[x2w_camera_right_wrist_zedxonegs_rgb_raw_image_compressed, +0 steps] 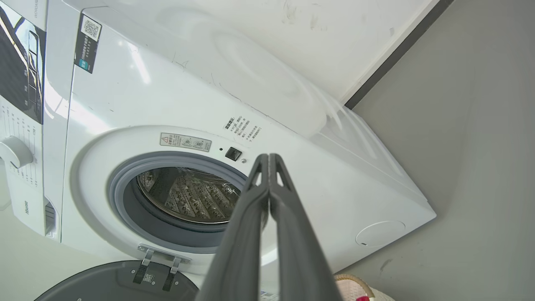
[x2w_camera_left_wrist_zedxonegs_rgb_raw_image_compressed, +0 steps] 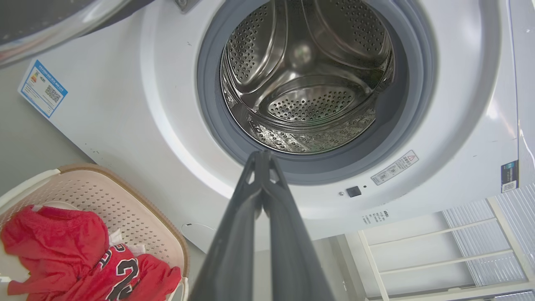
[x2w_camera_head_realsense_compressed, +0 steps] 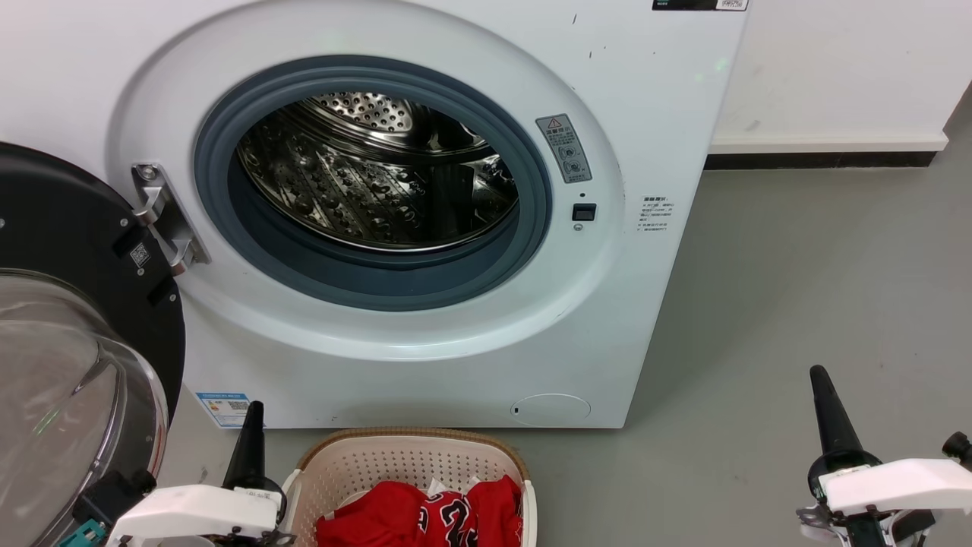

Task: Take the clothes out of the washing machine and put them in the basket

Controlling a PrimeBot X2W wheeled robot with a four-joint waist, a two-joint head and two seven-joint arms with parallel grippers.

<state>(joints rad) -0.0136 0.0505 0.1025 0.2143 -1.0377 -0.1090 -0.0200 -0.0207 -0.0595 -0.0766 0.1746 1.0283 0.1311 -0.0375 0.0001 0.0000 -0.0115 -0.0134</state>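
The white washing machine [x2w_camera_head_realsense_compressed: 425,334] stands with its porthole door [x2w_camera_head_realsense_compressed: 68,365] swung open to the left, and its steel drum [x2w_camera_head_realsense_compressed: 380,175] holds nothing I can see. Red clothes [x2w_camera_head_realsense_compressed: 425,516], one a jersey with black-and-white numbers [x2w_camera_left_wrist_zedxonegs_rgb_raw_image_compressed: 121,271], lie in the cream basket [x2w_camera_head_realsense_compressed: 395,463] on the floor before the machine. My left gripper [x2w_camera_head_realsense_compressed: 253,410] is shut and empty, just left of the basket. Over the bare floor to the right, my right gripper [x2w_camera_head_realsense_compressed: 818,376] is shut and empty too. Both wrist views show fingertips pressed together [x2w_camera_left_wrist_zedxonegs_rgb_raw_image_compressed: 262,155] [x2w_camera_right_wrist_zedxonegs_rgb_raw_image_compressed: 267,158].
Grey floor [x2w_camera_head_realsense_compressed: 797,289] stretches to the right of the machine up to a white wall with a dark skirting strip [x2w_camera_head_realsense_compressed: 820,159]. The open door takes up the space at the left. A white shelf frame [x2w_camera_left_wrist_zedxonegs_rgb_raw_image_compressed: 439,251] appears in the left wrist view.
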